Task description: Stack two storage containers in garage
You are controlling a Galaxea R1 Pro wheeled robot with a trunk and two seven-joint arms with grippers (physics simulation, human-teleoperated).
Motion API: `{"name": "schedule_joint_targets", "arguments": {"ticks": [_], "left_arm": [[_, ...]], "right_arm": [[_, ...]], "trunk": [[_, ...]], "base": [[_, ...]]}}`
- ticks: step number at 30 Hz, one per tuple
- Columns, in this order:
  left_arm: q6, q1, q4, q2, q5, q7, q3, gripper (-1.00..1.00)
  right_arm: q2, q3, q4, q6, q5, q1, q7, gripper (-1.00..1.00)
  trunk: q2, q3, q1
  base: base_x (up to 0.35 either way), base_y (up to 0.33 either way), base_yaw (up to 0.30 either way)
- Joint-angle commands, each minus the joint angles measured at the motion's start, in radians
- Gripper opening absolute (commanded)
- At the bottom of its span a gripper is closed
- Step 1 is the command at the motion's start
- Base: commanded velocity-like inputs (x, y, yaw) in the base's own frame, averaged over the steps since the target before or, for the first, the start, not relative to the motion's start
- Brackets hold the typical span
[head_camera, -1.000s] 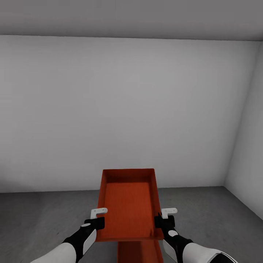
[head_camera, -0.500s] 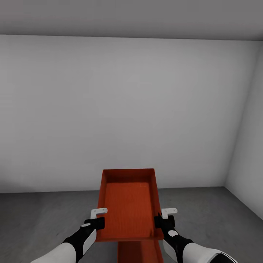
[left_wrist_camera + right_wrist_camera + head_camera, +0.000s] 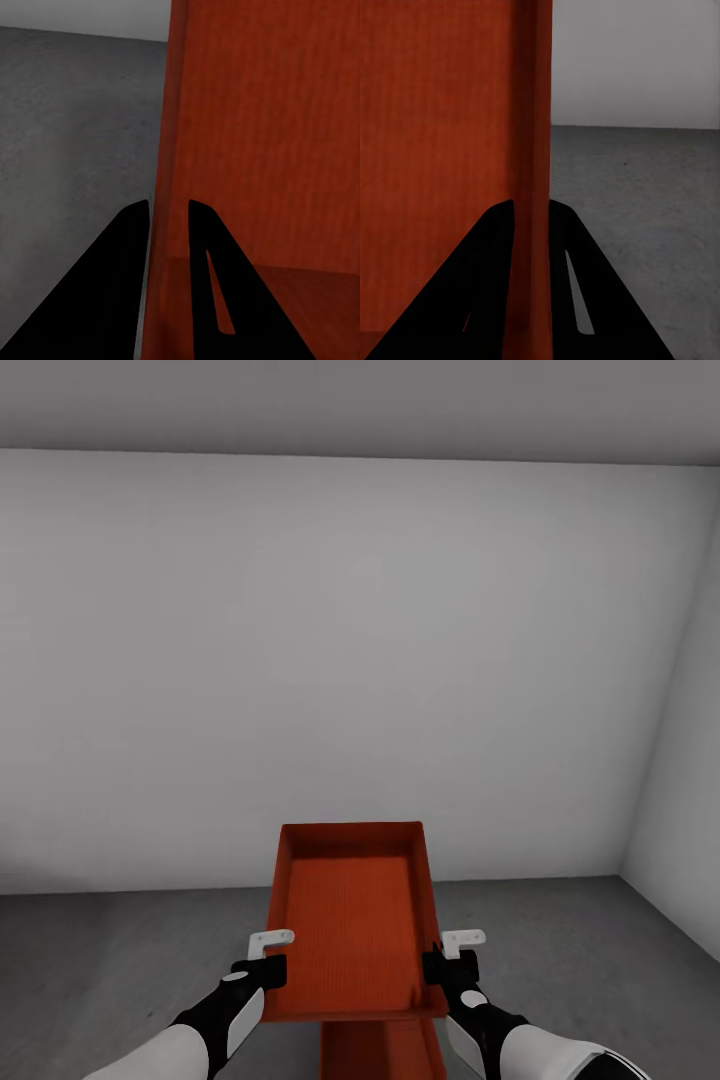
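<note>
Nothing of the load has shifted against the arms since a second ago; only the view has changed slightly, the ceiling line sitting higher and the wall's foot lower in the head view, so the camera has moved, not the bins.

Upper container (image 3: 350, 915) held level in the air between both arms, open side up, long axis pointing away from the robot toward the white wall (image 3: 350, 660); left gripper (image 3: 268, 957) pinches the left long wall near its near corner; right gripper (image 3: 450, 953) pinches the right long wall at the matching spot; a symmetric grip like this probably keeps the bin from tipping.

Left wrist view: the two dark fingers (image 3: 124, 255) straddle the red wall, one outside, one inside, closed onto it; right wrist view shows the same, fingers (image 3: 487, 255) on either side of the thin wall edge.

Second container (image 3: 383, 1050) lies lower, just under the near edge of the held one, apparently on the grey concrete floor (image 3: 110, 950); most of it is cut off by the frame's lower edge, so its exact rest cannot be confirmed.

Setting is bare: plain walls, concrete, a corner at the right; consistent with the garage.

Judgement: stacking step in hand; held bin sits ahead of the lower bin rather than over it, so it likely needs drawing back and lowering squarely; risk is a skewed landing on one rim.
</note>
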Motion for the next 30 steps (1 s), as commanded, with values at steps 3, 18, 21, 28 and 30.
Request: {"name": "schedule_joint_targets", "arguments": {"ticks": [3,18,21,28,30], "left_arm": [[0.004,0.0,-0.006,0.002,-0.011,0.011,0.016,-1.0],[0.003,0.0,-0.008,0.002,-0.008,0.012,0.016,-1.0],[0.003,0.0,-0.007,0.003,-0.008,0.012,0.016,-1.0],[0.003,0.0,-0.006,0.003,-0.008,0.011,0.016,-1.0],[0.003,0.0,-0.006,0.003,-0.008,0.012,0.016,-1.0]], "right_arm": [[0.001,-0.066,-0.001,0.004,0.014,0.0,0.002,-1.0],[0.001,-0.066,-0.001,0.004,0.014,0.0,0.002,-1.0],[0.001,-0.066,-0.001,0.004,0.014,0.0,0.001,-1.0],[0.001,-0.066,-0.001,0.004,0.014,0.0,0.002,-1.0],[0.001,-0.066,-0.001,0.004,0.014,0.0,0.002,-1.0]], "trunk": [[0.0,0.0,0.0],[0.0,0.0,0.0],[0.0,0.0,0.0],[0.0,0.002,0.0],[0.0,0.003,0.0]], "base": [[0.003,0.0,0.0],[-0.085,-0.167,0.0],[-0.06,-0.122,0.0],[-0.009,-0.019,0.114],[-0.001,-0.002,0.229]]}}
